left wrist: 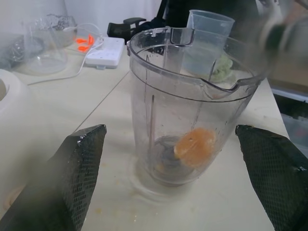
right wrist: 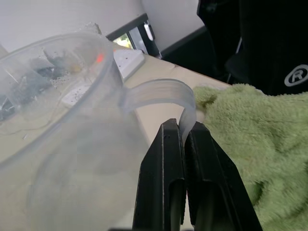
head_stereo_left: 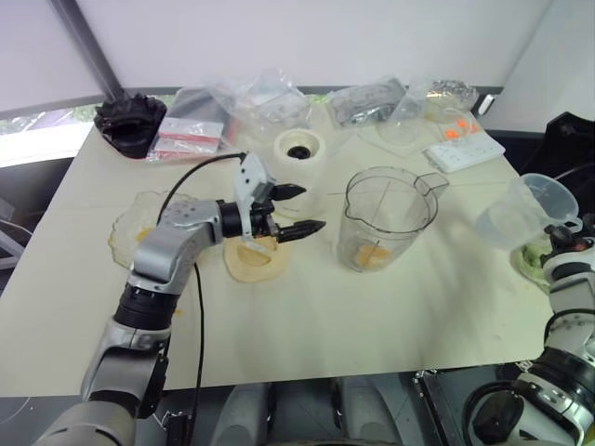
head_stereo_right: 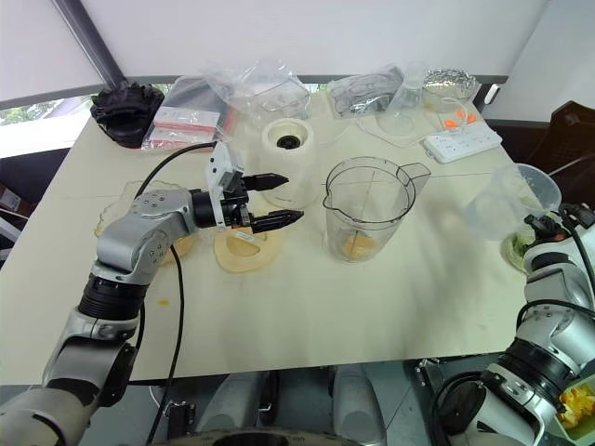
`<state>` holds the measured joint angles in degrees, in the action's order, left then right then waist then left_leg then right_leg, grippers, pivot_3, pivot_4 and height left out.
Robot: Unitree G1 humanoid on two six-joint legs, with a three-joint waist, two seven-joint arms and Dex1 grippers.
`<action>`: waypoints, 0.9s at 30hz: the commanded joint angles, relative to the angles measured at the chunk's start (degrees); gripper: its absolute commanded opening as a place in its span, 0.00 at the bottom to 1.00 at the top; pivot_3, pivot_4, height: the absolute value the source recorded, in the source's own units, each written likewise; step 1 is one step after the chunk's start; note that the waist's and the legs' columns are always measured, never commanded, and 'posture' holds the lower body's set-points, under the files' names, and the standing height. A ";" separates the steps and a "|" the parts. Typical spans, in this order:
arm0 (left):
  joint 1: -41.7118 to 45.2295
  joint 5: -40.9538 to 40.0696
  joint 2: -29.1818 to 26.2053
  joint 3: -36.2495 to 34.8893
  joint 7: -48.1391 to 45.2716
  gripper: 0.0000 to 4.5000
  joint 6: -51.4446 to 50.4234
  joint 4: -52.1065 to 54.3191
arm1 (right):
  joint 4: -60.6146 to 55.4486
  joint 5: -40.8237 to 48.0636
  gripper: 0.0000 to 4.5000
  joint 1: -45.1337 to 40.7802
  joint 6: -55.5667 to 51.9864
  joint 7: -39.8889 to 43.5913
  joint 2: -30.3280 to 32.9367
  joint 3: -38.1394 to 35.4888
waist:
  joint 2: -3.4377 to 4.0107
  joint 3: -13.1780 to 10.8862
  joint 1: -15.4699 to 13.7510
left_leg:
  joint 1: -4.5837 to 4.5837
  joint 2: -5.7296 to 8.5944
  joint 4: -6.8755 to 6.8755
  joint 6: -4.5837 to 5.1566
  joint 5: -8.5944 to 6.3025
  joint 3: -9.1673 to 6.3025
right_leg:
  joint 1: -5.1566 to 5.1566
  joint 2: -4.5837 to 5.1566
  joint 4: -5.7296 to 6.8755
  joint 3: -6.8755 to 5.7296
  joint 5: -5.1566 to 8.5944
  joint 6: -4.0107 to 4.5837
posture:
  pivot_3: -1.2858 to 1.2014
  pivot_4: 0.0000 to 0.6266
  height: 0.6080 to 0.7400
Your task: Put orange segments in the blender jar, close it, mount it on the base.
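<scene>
Now the clear plastic jar (head_stereo_left: 389, 216) stands upright on the table (head_stereo_left: 307, 316), with glossy orange segments (left wrist: 195, 146) at its narrow bottom. Just beside it the left gripper (head_stereo_left: 296, 210) is spread wide, fingers pointing at it. Right gripper (right wrist: 184, 144) pinches a translucent cup's (right wrist: 62, 120) handle.

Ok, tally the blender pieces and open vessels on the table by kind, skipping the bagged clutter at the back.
Blender jar: 1
Base: 1
Flat cream lid: 1
Scalloped glass dish: 1
Handled clear cup, handle pinched in the right gripper: 1
Total: 5
</scene>
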<state>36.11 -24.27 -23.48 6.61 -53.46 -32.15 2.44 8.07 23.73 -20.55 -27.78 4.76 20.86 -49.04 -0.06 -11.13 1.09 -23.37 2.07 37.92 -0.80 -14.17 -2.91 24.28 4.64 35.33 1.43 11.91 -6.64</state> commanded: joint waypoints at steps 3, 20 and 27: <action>0.92 -0.29 -0.91 -0.66 0.33 1.00 -0.08 2.70 | 7.18 -1.46 0.01 -1.05 10.81 -0.14 0.83 3.43 | 0.00 0.00 0.02 | 0.00 0.00 0.00 0.00 0.00 0.01 | 0.00 0.00 0.00 0.00 0.02 0.04 | 0.52 0.24 1.00; -0.02 -0.28 -1.65 -0.66 1.84 1.00 -0.71 4.52 | 16.58 -3.61 0.78 2.49 19.09 -0.09 3.26 10.32 | 0.02 -0.01 0.06 | 0.01 0.00 -0.01 0.00 0.00 -0.02 | 0.00 -0.02 0.00 0.00 0.06 0.11 | 0.52 0.24 1.00; 0.14 -0.26 -1.38 -0.40 1.90 1.00 -0.41 4.29 | 8.50 -2.46 0.99 8.95 16.57 -1.08 2.88 10.83 | 0.03 0.00 0.03 | 0.02 0.00 -0.01 0.00 0.00 -0.03 | -0.01 -0.03 0.01 0.02 0.08 0.14 | 0.52 0.24 1.00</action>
<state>35.96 -24.29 -24.70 6.59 -51.65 -33.22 4.83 21.08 20.55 -12.34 -11.14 3.83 23.36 -37.90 -0.03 -11.13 1.12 -23.36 2.07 37.91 -0.80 -14.17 -2.94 24.27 4.61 35.34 1.45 11.99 -6.50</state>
